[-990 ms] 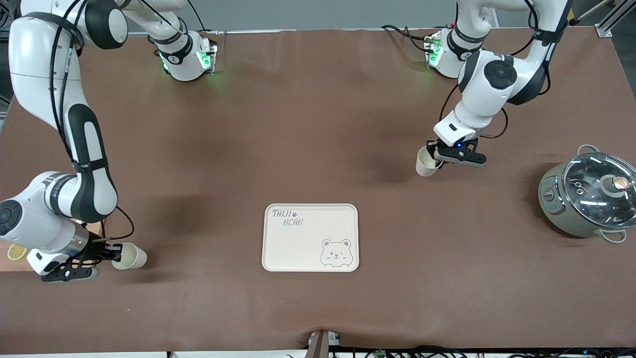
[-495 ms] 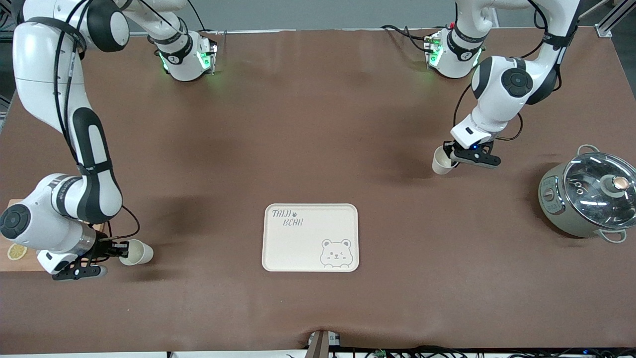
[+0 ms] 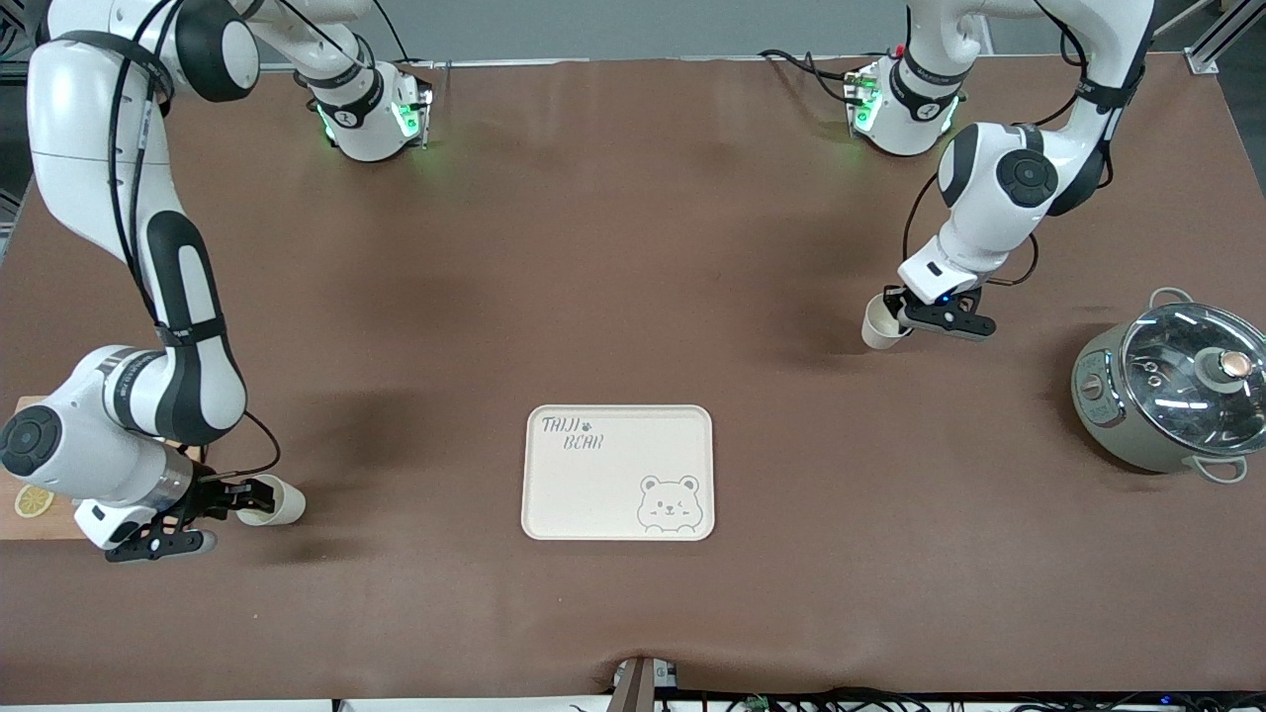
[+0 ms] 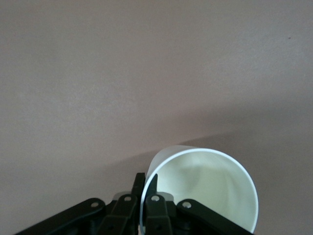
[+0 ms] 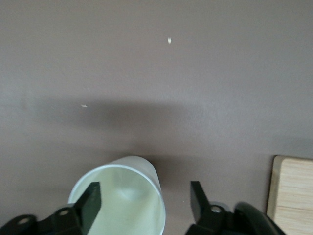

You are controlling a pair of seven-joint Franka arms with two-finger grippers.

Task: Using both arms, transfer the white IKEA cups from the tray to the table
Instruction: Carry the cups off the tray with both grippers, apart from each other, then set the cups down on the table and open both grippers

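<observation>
Two white cups show. One cup [image 3: 879, 323] is at the left arm's end of the table, farther from the front camera than the tray. My left gripper [image 3: 894, 315] is shut on its rim; in the left wrist view [image 4: 145, 183] one finger is inside the cup [image 4: 205, 191] and one outside. I cannot tell whether it touches the table. The other cup [image 3: 282, 501] sits on the cloth at the right arm's end. My right gripper [image 3: 253, 497] is open; in the right wrist view [image 5: 144, 200] one finger is inside this cup [image 5: 122, 196] and one outside.
A cream bear-printed tray [image 3: 554, 514] lies mid-table, near the front camera. A grey pot with a glass lid [image 3: 1172, 391] stands at the left arm's end. A wooden board [image 3: 40, 519] with a lemon slice lies beside the right gripper and also shows in the right wrist view [image 5: 293, 196].
The right gripper carried its cup slightly toward the tray, set it down and opened. The left gripper moved its cup toward the left arm's end, then nearly stopped.
</observation>
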